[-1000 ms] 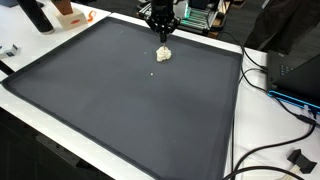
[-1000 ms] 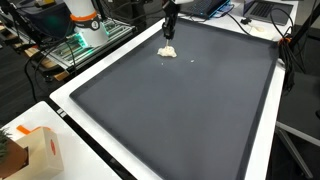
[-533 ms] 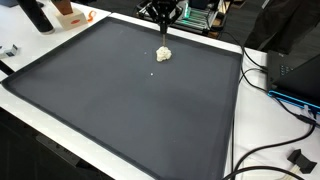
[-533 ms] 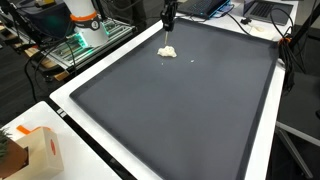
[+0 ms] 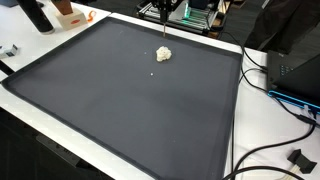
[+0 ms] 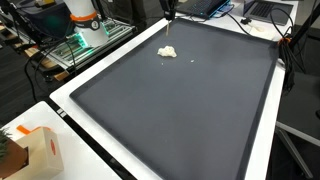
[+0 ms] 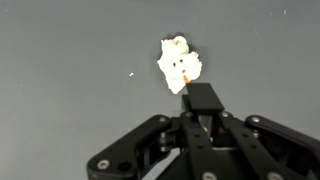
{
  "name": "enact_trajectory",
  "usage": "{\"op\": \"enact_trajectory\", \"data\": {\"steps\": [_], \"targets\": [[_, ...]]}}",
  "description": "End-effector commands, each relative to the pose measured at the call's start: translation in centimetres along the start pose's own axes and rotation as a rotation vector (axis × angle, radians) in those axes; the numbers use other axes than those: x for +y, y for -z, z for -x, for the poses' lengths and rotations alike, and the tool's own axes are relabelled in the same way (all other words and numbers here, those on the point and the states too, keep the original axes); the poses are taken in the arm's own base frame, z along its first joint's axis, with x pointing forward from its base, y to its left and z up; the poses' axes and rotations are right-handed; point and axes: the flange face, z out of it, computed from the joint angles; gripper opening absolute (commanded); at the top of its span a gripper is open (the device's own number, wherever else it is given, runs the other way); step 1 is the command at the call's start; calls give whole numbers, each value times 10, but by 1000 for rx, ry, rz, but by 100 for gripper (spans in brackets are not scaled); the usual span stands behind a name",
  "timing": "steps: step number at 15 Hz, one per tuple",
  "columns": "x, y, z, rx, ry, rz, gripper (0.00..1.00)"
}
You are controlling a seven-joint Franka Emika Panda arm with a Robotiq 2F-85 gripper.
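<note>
Hand (image 7: 205, 93) higher over one lump (image 7: 180, 62), two crumbs (image 7: 131, 73)

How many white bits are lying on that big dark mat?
3. A crumpled white lump lies near one edge of the mat; two tiny white specks lie near it, not touching. Smaller crumbs could be too small to see.

- No lettering, brand, number or sign can be read in any view.
- The orange-and-white box (image 6: 40, 150) at the table's corner appears too small for print to be made out.
</note>
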Motion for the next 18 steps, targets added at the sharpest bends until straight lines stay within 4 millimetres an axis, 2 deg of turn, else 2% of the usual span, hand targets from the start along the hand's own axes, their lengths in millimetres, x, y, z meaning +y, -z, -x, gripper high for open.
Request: {"op": "enact_trajectory", "data": {"steps": [1,7,8,9,13,14,18], "targets": [[0,17,5,8,-31,19,3],[2,34,2,37,-25,8,3],[0,27,-2,44,-25,-2,3],[0,28,-3,48,-25,-2,13],[0,28,-4,47,-25,-2,13],[0,28,-4,47,-25,-2,3],[6,15,-12,66,-233,96,3]]}}
